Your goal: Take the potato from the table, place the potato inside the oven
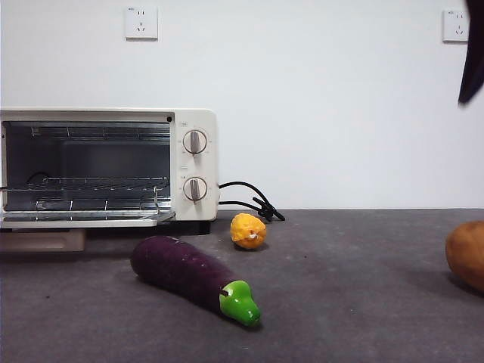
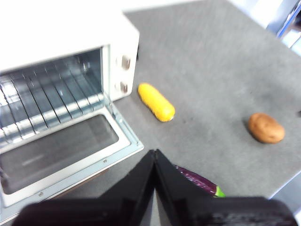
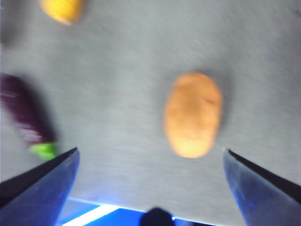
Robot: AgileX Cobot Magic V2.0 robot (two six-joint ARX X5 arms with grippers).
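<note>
My right gripper (image 3: 150, 160) hangs above the potato (image 3: 193, 114), jaws spread wide. My left gripper (image 2: 154, 157) waits, jaws pressed together. The oven (image 1: 193, 162) door is open.

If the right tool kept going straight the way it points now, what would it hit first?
Most likely the potato: it lies on the table between the right tool's wide-open jaws, slightly off centre. How far above it hangs is unclear.

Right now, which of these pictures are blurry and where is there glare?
Front view: sharp, evenly lit. Left wrist view: the oven top is blown out white, edges soft. Right wrist view: smeared throughout, so the potato and eggplant look fuzzy.
</note>
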